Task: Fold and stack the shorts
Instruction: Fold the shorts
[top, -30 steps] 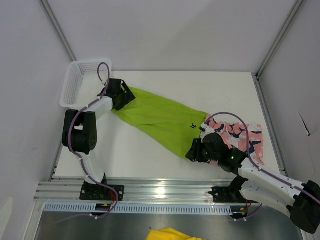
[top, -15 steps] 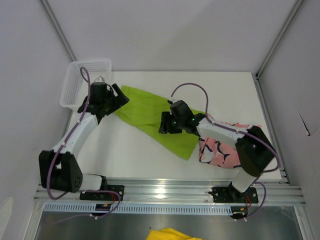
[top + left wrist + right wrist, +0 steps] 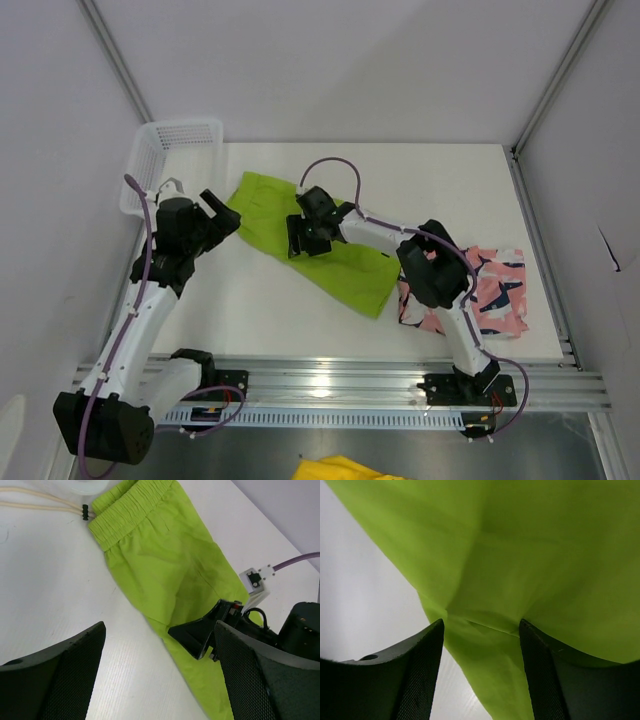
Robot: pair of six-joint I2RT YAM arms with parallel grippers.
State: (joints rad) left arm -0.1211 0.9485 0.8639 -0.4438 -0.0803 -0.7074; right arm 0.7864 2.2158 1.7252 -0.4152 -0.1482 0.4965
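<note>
The lime green shorts (image 3: 340,262) lie slantwise mid-table, waistband (image 3: 132,507) at the far left, one leg end near the front. The pink printed shorts (image 3: 497,290) lie flat at the right, partly under my right arm. My right gripper (image 3: 301,238) hangs open just above the middle of the green shorts (image 3: 530,545); its fingers (image 3: 422,670) straddle a fold without pinching it. My left gripper (image 3: 222,215) is open and empty over bare table, just left of the waistband. In the left wrist view my left gripper (image 3: 160,627) faces the right gripper (image 3: 200,635).
A white mesh basket (image 3: 165,140) stands at the far left corner, its rim (image 3: 85,486) close to the waistband. Cream drawstrings (image 3: 40,505) trail left from the waistband. A metal rail (image 3: 330,380) runs along the near edge, with a yellow cloth (image 3: 340,468) below it.
Both grippers have let go of the green shorts and opened. The right arm swung from the near right up to the shorts' middle. The left gripper drew back to the left.
</note>
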